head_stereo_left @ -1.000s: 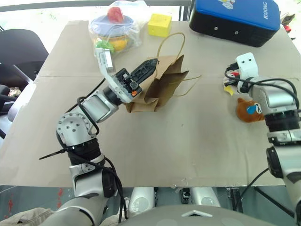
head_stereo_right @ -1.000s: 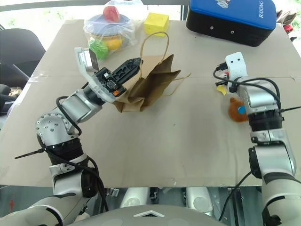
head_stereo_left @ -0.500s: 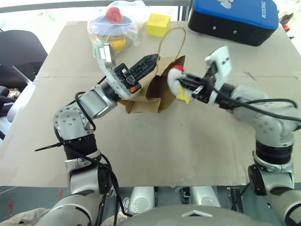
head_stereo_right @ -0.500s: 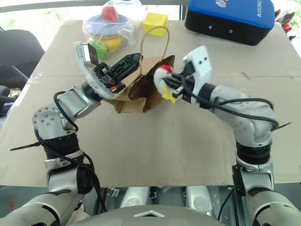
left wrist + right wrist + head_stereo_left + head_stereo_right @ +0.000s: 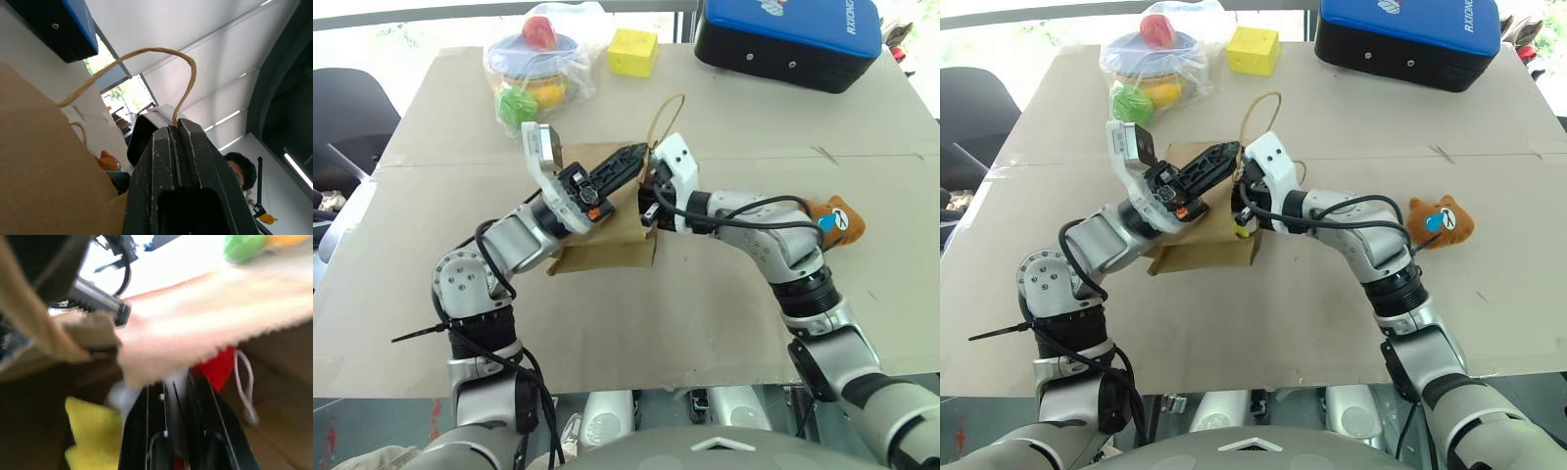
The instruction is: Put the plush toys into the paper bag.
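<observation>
1. Covering nearly the whole left eye view: a cardboard-topped table (image 5: 724,313), its near edge met by the lower part of the picture and its near corners cut off.
2. Cropped by the upper right edge: a blue-and-black case (image 5: 788,39), only its near side and part of the top showing.
3. Lying centre-left, just above the middle: the paper bag (image 5: 607,250), mouth turned toward the right, much of its upper face hidden behind both arms; one cord handle (image 5: 666,113) looping up free above it.
4. Sitting at upper left: a clear bag of colourful plastic toys (image 5: 538,69), contents blurred by the wrapping, with a yellow cube block (image 5: 632,51) just to the right.
5. Clamped fully shut on the bag's upper edge and cord: the left gripper (image 5: 625,164), fingers pressed flat together in the left wrist view with the cord rising from between them.
6. Reaching into the bag mouth from the right: the right gripper (image 5: 1239,217), tips hidden by the paper; closed on the white chicken (image 5: 93,435), of which only blurred yellow, a red patch and some white can be made out in the right wrist view.
7. Resting at middle right, well apart from the bag: the brown bear head (image 5: 837,220), partly hidden behind the right forearm.
</observation>
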